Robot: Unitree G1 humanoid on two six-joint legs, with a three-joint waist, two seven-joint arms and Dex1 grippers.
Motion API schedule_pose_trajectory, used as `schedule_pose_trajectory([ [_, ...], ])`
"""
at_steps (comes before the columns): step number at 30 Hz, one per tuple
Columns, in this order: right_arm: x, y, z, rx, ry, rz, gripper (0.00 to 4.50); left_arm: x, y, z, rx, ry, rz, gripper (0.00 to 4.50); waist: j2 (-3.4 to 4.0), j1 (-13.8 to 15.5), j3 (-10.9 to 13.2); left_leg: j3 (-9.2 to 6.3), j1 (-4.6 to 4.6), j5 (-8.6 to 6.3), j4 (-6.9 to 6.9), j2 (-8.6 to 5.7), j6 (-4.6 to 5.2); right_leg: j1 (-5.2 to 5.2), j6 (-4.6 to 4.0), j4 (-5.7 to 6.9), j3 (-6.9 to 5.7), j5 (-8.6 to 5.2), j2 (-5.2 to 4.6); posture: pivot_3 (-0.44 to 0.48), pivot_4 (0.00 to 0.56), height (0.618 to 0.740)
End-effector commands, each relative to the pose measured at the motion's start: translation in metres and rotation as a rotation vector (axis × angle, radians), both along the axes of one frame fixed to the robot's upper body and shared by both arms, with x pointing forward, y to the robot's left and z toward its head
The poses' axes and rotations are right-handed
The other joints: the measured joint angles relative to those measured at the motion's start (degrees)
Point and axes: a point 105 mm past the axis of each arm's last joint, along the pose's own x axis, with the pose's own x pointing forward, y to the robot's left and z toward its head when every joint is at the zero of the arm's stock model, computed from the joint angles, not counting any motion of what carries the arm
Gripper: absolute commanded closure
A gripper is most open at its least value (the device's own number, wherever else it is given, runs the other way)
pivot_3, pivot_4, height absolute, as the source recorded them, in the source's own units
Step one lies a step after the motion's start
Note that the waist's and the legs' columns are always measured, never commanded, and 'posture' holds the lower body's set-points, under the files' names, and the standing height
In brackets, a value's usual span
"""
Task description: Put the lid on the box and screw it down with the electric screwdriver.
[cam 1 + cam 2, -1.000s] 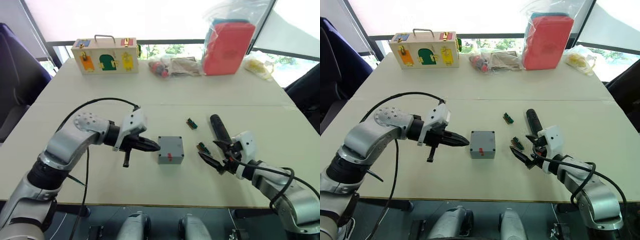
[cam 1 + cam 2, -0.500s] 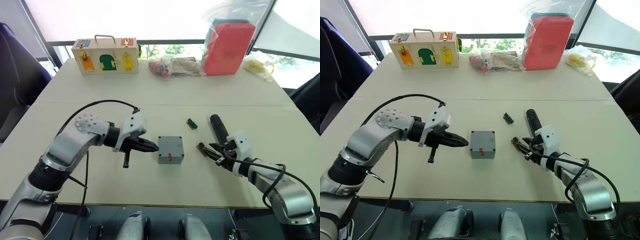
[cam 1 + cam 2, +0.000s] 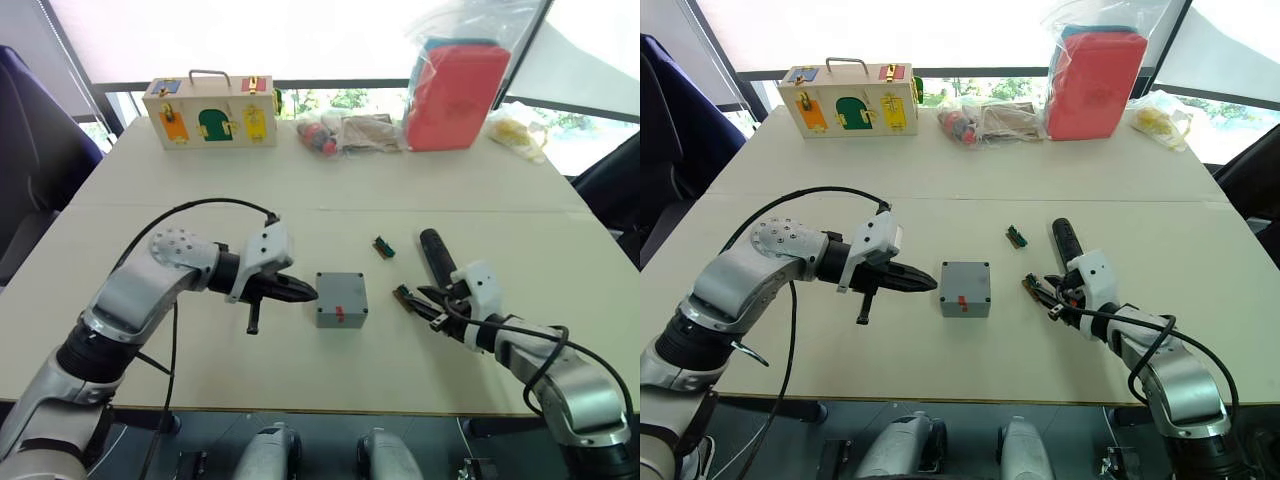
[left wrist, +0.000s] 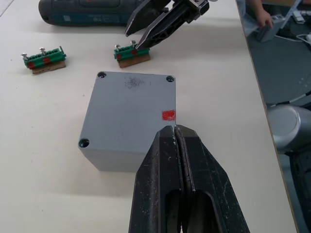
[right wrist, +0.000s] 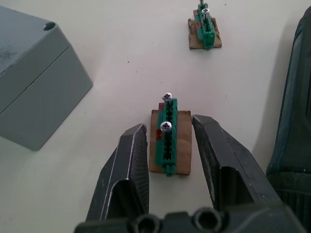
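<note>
Our right gripper (image 5: 167, 145) is spread either side of the near screw holder (image 5: 167, 141), whose long axis runs along the fingers, with the screwdriver (image 3: 1067, 245) just beside it, while our left gripper (image 4: 177, 141), pressed together, points at the lidded box (image 3: 341, 298).

This looks like a robotics lab or test room. A plain pale table (image 3: 150, 215) stands before a big window (image 3: 300, 40), and along its far edge sit practice props: a wooden latch box (image 3: 210, 112) and a bagged red case (image 3: 455, 90).
</note>
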Motion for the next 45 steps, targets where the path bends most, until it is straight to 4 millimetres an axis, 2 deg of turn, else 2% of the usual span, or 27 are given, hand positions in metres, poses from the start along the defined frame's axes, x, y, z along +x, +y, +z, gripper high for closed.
schedule_pose_trajectory([
  [1, 0.003, 0.001, 0.005, -0.01, -0.033, 0.001, 3.56, 0.0, 0.001, 0.009, -0.013, -0.045, 0.003, 4.5, 0.0, 0.0, 0.0, 0.0, 0.0, 0.0, 0.0, 0.0, 0.0, 0.0, 0.0, 0.0, 0.0, 0.0, 0.01, 0.0, 0.15, 0.74],
  [3, 0.004, 0.001, 0.005, -0.014, -0.032, 0.004, 4.42, 0.0, 0.001, 0.009, -0.014, -0.046, 0.005, 4.5, 0.0, 0.0, 0.0, 0.0, 0.0, 0.0, 0.0, 0.0, 0.0, 0.01, 0.0, 0.0, 0.0, 0.0, 0.01, 0.0, 0.15, 0.74],
  [4, 0.004, 0.001, 0.004, -0.016, -0.031, 0.005, 4.46, 0.0, 0.001, 0.008, -0.014, -0.047, 0.007, 4.5, 0.0, 0.0, 0.0, 0.0, 0.0, 0.0, 0.0, 0.0, 0.0, 0.01, 0.0, 0.0, 0.0, 0.0, 0.01, 0.0, 0.15, 0.74],
  [10, 0.003, 0.001, 0.006, -0.019, -0.038, 0.011, 4.46, 0.002, 0.002, 0.009, -0.015, -0.051, 0.019, 4.5, 0.0, 0.0, 0.0, 0.0, 0.0, 0.0, 0.01, 0.0, 0.0, 0.01, 0.01, 0.0, -0.01, 0.0, 0.02, 0.0, 0.15, 0.74],
  [17, 0.005, 0.002, 0.027, 0.033, -0.114, 0.015, 4.46, 0.005, 0.004, 0.009, -0.023, -0.051, 0.033, 4.5, 0.0, 0.0, 0.0, 0.0, 0.0, 0.0, 0.01, 0.0, 0.0, 0.01, 0.01, 0.01, -0.01, 0.0, 0.03, 0.0, 0.15, 0.74],
  [26, -0.001, 0.006, 0.04, 0.065, -0.146, 0.03, 4.46, 0.015, 0.01, 0.011, -0.058, -0.033, 0.087, 4.5, 0.0, 0.0, 0.0, 0.0, 0.01, 0.0, 0.01, 0.0, 0.0, 0.01, 0.02, 0.02, -0.01, 0.01, 0.03, 0.0, 0.15, 0.74],
  [29, -0.002, 0.027, 0.056, 0.123, -0.186, 0.113, 4.46, 0.02, 0.021, 0.007, -0.074, 0.001, 0.148, 4.5, 0.0, -0.1, 0.0, 0.0, 0.01, 0.0, 0.02, 0.0, 0.0, 0.02, 0.02, 0.02, -0.01, 0.01, 0.03, 0.0, 0.15, 0.74],
  [33, 0.003, 0.048, 0.059, 0.147, -0.186, 0.181, 4.46, 0.017, 0.031, 0.004, -0.113, 0.06, 0.199, 4.5, 0.02, -0.4, 0.0, -0.01, 0.04, 0.01, 0.02, 0.06, 0.0, 0.0, 0.03, 0.06, 0.0, 0.01, 0.07, 0.0, 0.15, 0.74],
  [45, 0.019, 0.07, 0.053, 0.148, -0.171, 0.258, 4.46, 0.011, 0.038, -0.004, -0.149, 0.1, 0.297, 4.5, 0.01, -0.1, 0.0, -0.01, 0.03, 0.0, 0.05, 0.02, -0.01, 0.02, 0.03, 0.06, 0.0, 0.01, -0.01, 0.0, 0.15, 0.74],
])
